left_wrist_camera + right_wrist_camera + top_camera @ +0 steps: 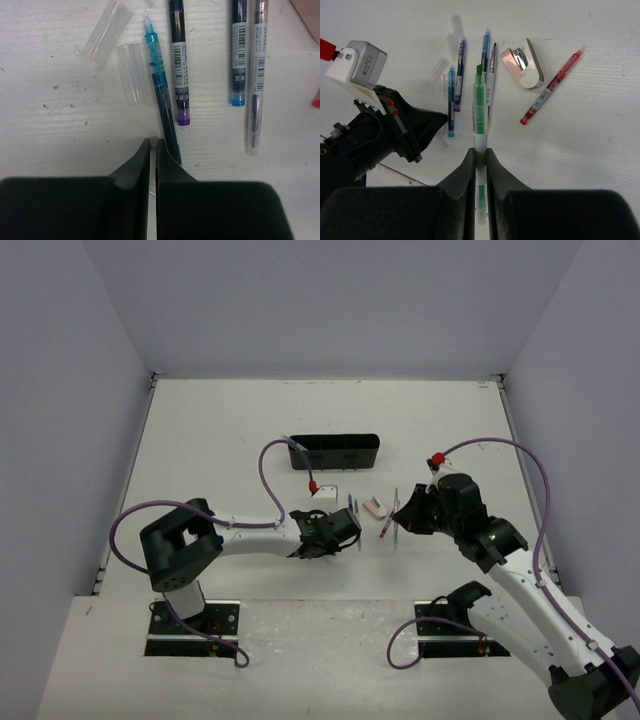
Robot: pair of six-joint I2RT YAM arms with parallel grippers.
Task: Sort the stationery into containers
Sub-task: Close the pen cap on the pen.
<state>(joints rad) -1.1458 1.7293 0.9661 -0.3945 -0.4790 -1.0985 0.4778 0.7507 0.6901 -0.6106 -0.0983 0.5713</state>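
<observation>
Currently left gripper (153,150) is closed on nothing; teal pen (159,85) lies just beside its finger. Better to open, shift sideways and straddle the barrel. Right gripper (480,155) clamps green pen (479,107); black tray (335,452) sits well apart.

The jaws clamp a green pen (479,107); a red pen (551,88) (slanted) lies apart, beside a pinkish stapler (522,65).

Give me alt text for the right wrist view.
The right gripper is shut on a green pen over a white table. Beyond it lie a teal pen, a purple pen, a blue pen, a red pen and a small pinkish item; the left gripper sits at left, by the teal pen.
</observation>
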